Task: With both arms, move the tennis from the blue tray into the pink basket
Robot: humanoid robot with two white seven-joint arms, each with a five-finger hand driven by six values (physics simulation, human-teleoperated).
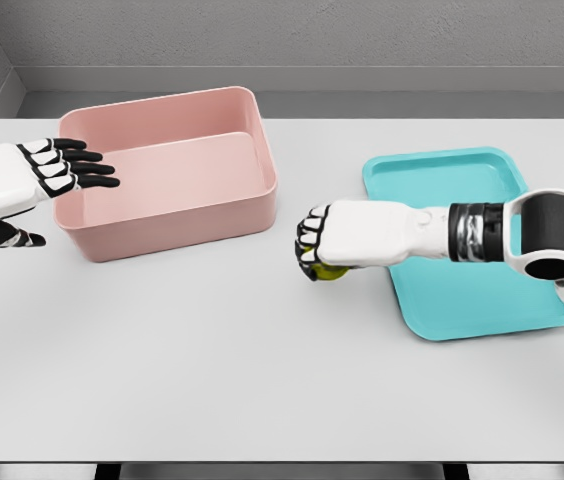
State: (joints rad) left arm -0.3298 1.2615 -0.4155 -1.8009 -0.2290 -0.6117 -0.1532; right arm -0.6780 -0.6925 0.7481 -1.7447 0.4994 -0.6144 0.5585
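Here right hand [337, 240] fingers [314, 232] curled tight round the ball [328, 271], knuckles facing left, black fingertip pads wrapped over the top and front; only a sliver of yellow-green shows under the palm. Ball is off the tray [462, 290] now, over bare table [212, 380] just left of the tray's left edge, between tray and basket [167, 215]; can't tell if it touches the tabletop or hangs just above. Back of hand up, wrist straight, forearm running level from the right across the tray's middle, dark banded wrist joint over the tray, big round elbow housing at the right edge of the picture

Left hand [57, 170] fingers [90, 170] spread and straight, holding nothing, pointing right, tips over the basket's left rim, above its inside. Palm down-ish, thumb [7, 238] splayed low, showing beneath the hand near the basket's left wall. Left forearm comes in from the left edge, only a short white stretch visible

Basket pink, rectangular, deep, sits upper left of table, slightly turned. Tray blue-green, shallow, at right, also angled. Hands well apart, right one nearer the basket's right corner than the left hand is to the ball
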